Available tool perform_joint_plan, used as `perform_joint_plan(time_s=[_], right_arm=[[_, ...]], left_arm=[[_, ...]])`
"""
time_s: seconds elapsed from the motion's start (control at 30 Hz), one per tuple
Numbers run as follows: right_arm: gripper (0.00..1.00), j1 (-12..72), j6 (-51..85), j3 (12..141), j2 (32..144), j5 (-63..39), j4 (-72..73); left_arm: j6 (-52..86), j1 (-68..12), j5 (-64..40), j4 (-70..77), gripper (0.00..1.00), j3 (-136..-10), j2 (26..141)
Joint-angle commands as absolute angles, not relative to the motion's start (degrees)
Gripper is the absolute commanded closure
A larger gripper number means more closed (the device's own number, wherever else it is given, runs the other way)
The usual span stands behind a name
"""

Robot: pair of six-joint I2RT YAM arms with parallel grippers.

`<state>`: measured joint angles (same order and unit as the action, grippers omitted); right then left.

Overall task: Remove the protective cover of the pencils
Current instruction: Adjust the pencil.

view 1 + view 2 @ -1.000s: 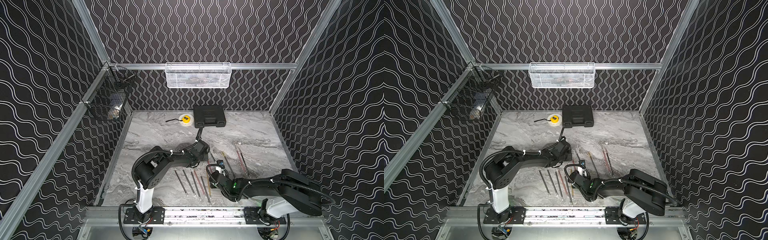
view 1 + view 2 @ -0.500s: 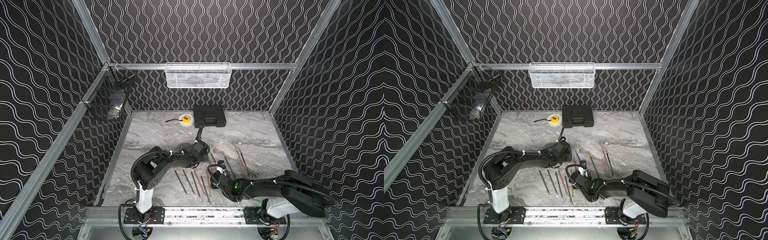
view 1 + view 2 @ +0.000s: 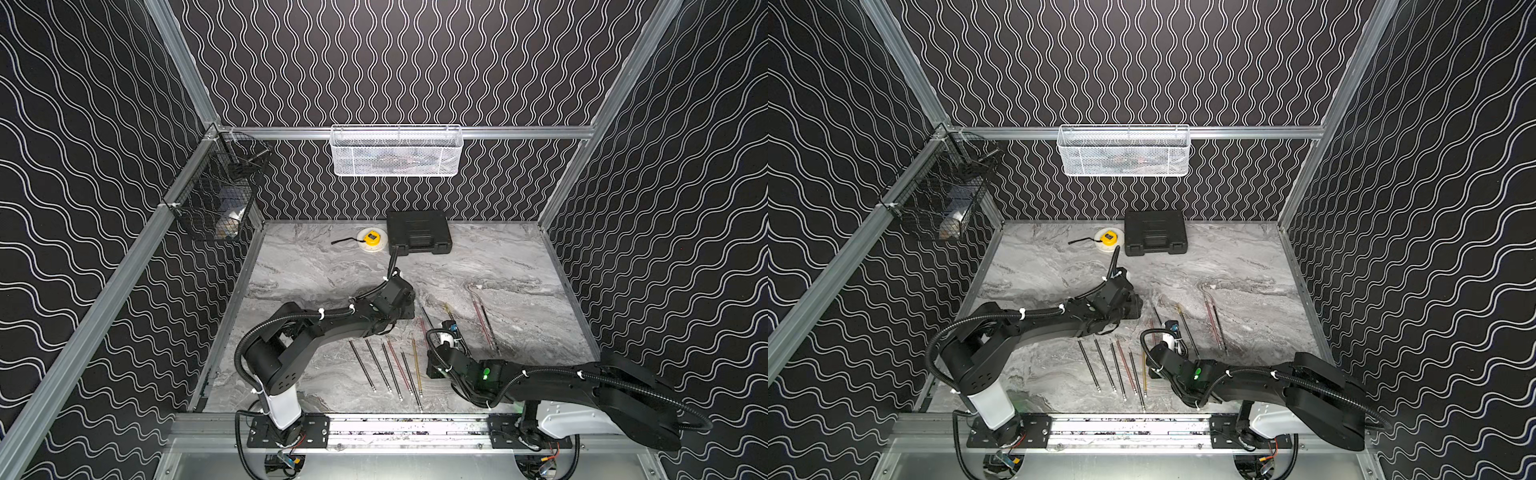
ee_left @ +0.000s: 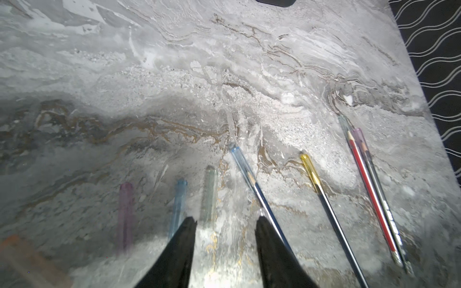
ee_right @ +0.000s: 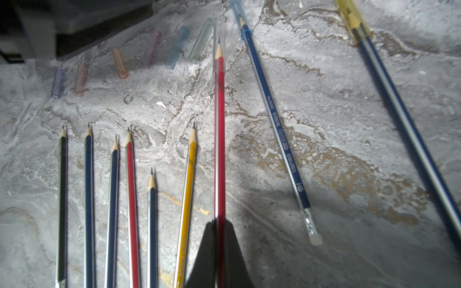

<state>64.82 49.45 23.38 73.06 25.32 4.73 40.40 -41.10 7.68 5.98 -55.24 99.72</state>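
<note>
1. Pencil covers [image 5: 119,63] already pulled off lie farthest left: six translucent tubes, tinted blue, pink, orange and green, in a ragged row on the tabletop [image 5: 324,124] just beside the left gripper [image 4: 225,217].
2. That left gripper's jaws stand apart with nothing between them. Against the top views of a second ago its arm has shifted left and lower at the elbow, with little change in where the jaws are. I judge they are readying for the next cover.
3. Next come six bare pencils [image 5: 132,199] side by side with their points showing. Six bare and six loose tubes: the count agrees.
4. The right gripper [image 5: 219,223] is clamped on a red pencil [image 5: 219,124] aimed roughly toward the left gripper. Its tip sits inside a clear cover [image 5: 219,27], so this looks like the seventh pencil, offered for stripping.
5. Farther right lie a blue pencil [image 5: 271,112] under a blue cover [image 5: 235,10] and a blue-and-silver pencil [image 5: 399,114] under a yellow cover [image 5: 345,8]. Beyond them is a pair of pencils [image 4: 370,189] capped green-grey and purple, and all four are still to do.
6. Both top views show only thin sticks and give no covers at all. Only the right wrist view shows the clear cover. Only the left wrist view shows the far pair's caps, and it does not clearly show the held pencil.
</note>
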Motion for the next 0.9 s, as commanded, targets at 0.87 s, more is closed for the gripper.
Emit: perform_joint_plan(time_s=[0.87], right_arm=[[1.0, 66.0, 48.2, 22.8, 61.9, 22.1, 6.0]], left_arm=[[46.3, -43.8, -0.6, 21.2, 0.43, -44.4, 90.6]])
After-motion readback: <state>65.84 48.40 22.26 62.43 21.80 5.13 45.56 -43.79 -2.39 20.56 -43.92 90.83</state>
